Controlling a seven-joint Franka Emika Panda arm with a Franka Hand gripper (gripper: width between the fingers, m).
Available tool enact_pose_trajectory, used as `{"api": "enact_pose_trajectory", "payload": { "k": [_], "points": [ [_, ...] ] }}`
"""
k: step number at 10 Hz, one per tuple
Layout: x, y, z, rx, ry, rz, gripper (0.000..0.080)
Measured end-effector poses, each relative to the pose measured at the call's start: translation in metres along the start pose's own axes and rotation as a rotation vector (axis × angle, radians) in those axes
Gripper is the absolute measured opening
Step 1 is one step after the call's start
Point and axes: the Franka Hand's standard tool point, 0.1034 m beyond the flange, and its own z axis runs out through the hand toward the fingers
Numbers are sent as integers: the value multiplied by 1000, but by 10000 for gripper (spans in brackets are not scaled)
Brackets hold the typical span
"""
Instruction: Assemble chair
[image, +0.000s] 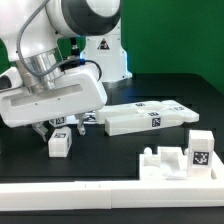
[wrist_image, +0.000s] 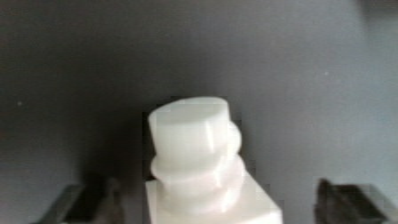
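A small white chair part (image: 58, 144) with a square tag stands on the black table at the exterior view's left. My gripper (image: 57, 127) hangs just above it, fingers on either side. In the wrist view the same chair part (wrist_image: 199, 150) rises as a rounded white block between the two dark fingers (wrist_image: 349, 202). The jaws are open, with dark gaps showing between them and the block. Other chair pieces lie apart: a flat tagged slab (image: 138, 122) in the middle and a blocky tagged piece (image: 186, 156) at the front right.
A long white tagged chair piece lies behind the flat slab. A long white rail (image: 100, 192) runs along the table's front edge. The arm's white base (image: 100, 45) stands at the back, with a green wall behind it.
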Motion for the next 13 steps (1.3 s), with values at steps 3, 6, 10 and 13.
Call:
{"api": "enact_pose_trajectory", "payload": {
  "k": [3,6,10,13],
  "points": [
    [24,-12,-16,9,-135,66,647],
    [27,-25,-17,-8,-353,58,648],
    [26,-12,-30,-31,-717,33,648],
    [37,7,-16,-80,-822,18,648]
  ]
}}
